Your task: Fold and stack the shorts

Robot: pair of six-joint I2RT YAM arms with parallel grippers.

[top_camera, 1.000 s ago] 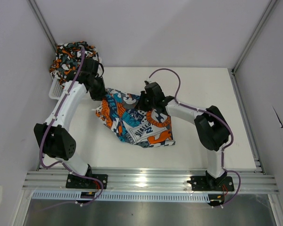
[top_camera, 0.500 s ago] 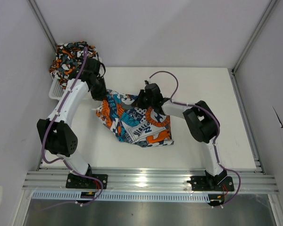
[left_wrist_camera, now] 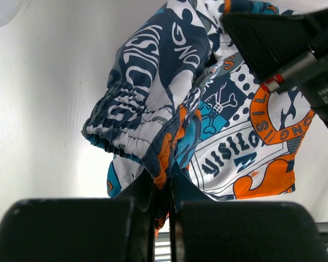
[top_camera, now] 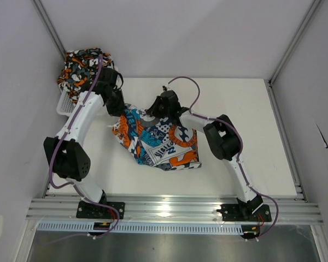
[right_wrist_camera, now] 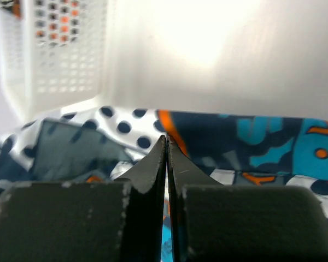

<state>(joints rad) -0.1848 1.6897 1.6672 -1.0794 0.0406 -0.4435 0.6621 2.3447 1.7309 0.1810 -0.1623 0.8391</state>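
Note:
The teal, orange and white patchwork shorts [top_camera: 161, 144] lie crumpled in the middle of the table. My left gripper [top_camera: 116, 107] is shut on their elastic waistband, and a bunched fold [left_wrist_camera: 153, 109] rises from between its fingers [left_wrist_camera: 163, 183]. My right gripper [top_camera: 154, 111] is shut at the shorts' far edge, its tips [right_wrist_camera: 167, 143] empty over the cloth by an orange stripe. Its black body [left_wrist_camera: 273, 43] shows over the shorts in the left wrist view. The orange, black and white camouflage shorts [top_camera: 82, 66] sit heaped in the basket at the far left.
A white mesh basket [top_camera: 64, 103] stands at the table's far left corner, close behind the left gripper; it also fills the upper left of the right wrist view [right_wrist_camera: 54, 54]. Enclosure walls close in on the left, back and right.
The right gripper has moved down and to the left along the shorts' far edge, its arm folding inward. The left gripper has stayed nearly in place. The shorts have barely changed shape.

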